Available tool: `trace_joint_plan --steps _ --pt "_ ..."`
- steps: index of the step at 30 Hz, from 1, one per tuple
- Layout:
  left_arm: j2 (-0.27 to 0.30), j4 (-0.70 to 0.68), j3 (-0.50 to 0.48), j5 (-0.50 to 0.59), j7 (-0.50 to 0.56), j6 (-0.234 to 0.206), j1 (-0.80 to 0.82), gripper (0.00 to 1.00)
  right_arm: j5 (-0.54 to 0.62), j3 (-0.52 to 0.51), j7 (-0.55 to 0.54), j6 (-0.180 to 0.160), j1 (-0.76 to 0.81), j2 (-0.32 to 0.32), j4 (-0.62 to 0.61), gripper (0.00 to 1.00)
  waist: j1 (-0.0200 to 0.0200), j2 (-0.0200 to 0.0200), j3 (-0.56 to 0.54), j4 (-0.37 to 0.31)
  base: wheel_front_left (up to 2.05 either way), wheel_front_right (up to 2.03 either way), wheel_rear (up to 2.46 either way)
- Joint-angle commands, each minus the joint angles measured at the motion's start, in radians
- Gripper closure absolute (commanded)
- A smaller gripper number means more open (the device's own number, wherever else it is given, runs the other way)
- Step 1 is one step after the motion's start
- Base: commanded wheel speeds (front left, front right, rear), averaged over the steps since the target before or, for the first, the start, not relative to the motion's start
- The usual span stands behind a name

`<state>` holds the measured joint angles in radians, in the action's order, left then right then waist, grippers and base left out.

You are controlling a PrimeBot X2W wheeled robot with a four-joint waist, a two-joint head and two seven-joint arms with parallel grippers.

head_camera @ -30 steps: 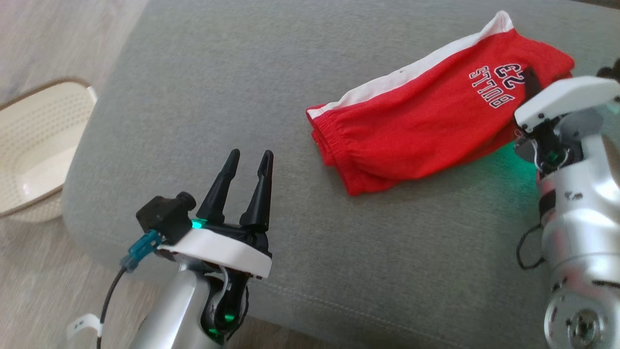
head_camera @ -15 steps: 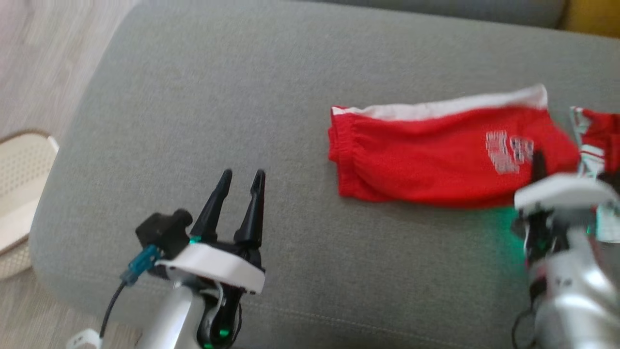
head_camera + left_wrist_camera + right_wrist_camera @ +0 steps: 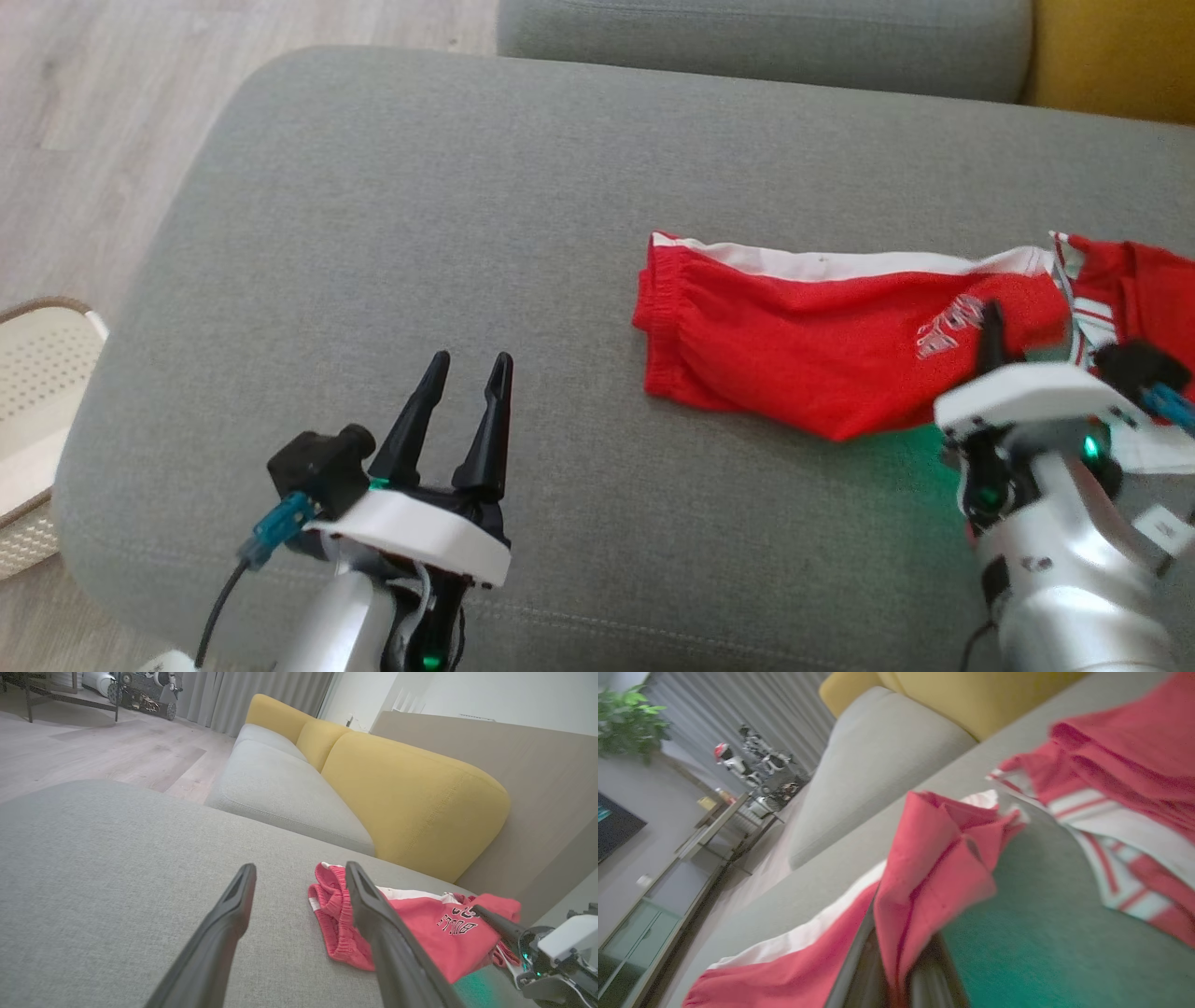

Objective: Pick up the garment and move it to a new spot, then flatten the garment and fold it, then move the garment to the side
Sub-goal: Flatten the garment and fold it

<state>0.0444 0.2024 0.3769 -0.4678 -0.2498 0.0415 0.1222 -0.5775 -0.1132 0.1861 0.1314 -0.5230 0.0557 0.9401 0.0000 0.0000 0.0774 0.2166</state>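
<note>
Two things settle how the garment (image 3: 803,355) will handle: it is a pair of thin red shorts with a white side stripe, so probably light, limp and quick to drape or bunch, and it has an elastic waistband that gathers its left end. It lies across the right half of the grey sofa cushion (image 3: 420,233), waistband toward the middle and the printed leg end to the right, beside a second, striped red garment (image 3: 1139,289). The right jaws are closed on that leg end: the right wrist view shows a peak of red cloth pinched between the two dark fingers and lifted a little off the cushion. The left jaws stand wide apart and empty over the near edge of the cushion, well apart from the waistband. Held at one corner, such cloth is likely to trail and twist, so a second hold on the waistband or the other hem corner looks the sounder way to carry it flat; the knit should not slip much, but a single layer could pull out of a shallow pinch. Compared with a second ago, the head camera has swung, bringing the sofa back and the striped garment into view and pushing the basket (image 3: 37,401) toward the edge, so most of the shift is the camera's. The shorts themselves look a little shorter now, with the lettering creased near the grip.
</note>
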Motion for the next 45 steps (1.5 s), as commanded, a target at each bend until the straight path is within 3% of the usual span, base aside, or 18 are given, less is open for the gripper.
trace_joint_plan --steps 1,5,15,23,24,25,26,35,45 --pt "0.006 -0.025 -0.03 0.004 -0.012 0.001 0.009 0.0 0.012 0.071 0.023 -0.001 -0.044 -0.005 -0.054 1.0 0.0 0.0 -0.007 0.011 0.0 0.0 0.0" --pt "0.006 -0.027 -0.044 -0.065 -0.012 -0.006 -0.008 0.0 0.006 0.209 0.044 -0.001 -0.026 -0.005 -0.13 1.0 0.0 0.0 -0.017 0.027 0.0 0.0 0.0" --pt "0.006 -0.029 -0.046 -0.09 -0.012 -0.014 0.002 0.0 0.05 0.477 0.038 -0.001 0.011 -0.005 -0.232 1.0 0.0 0.0 -0.021 0.061 0.0 0.0 0.0" --pt "0.006 -0.025 -0.046 -0.092 -0.012 -0.016 -0.009 0.0 0.063 0.564 0.022 -0.001 0.015 -0.005 -0.206 1.0 0.0 0.0 -0.017 0.083 0.0 0.0 0.0" --pt "0.006 -0.025 -0.045 -0.094 -0.012 -0.017 -0.009 0.0 0.073 0.571 0.022 -0.001 0.013 -0.005 -0.195 0.88 0.0 0.0 -0.016 0.084 0.0 0.0 0.0" --pt "0.006 -0.024 -0.045 -0.095 -0.012 -0.018 -0.01 0.0 0.086 0.572 0.027 -0.001 0.01 -0.005 -0.187 0.04 0.0 0.0 -0.015 0.086 0.0 0.0 0.0" --pt "0.006 -0.024 -0.044 -0.096 -0.012 -0.018 -0.009 0.0 0.087 0.574 0.032 -0.001 0.009 -0.005 -0.181 0.0 0.0 0.0 -0.014 0.087 0.0 0.0 0.0" --pt "0.006 -0.028 -0.037 -0.103 -0.012 -0.02 0.001 0.0 0.039 0.702 0.031 -0.001 0.002 -0.005 -0.168 0.0 0.0 0.0 0.006 0.099 0.0 0.0 0.0" --pt "0.006 -0.025 -0.033 -0.109 -0.012 -0.018 0.011 0.0 -0.026 0.805 -0.073 -0.001 -0.036 -0.005 -0.057 0.0 0.0 0.0 0.027 0.112 0.0 0.0 0.0"
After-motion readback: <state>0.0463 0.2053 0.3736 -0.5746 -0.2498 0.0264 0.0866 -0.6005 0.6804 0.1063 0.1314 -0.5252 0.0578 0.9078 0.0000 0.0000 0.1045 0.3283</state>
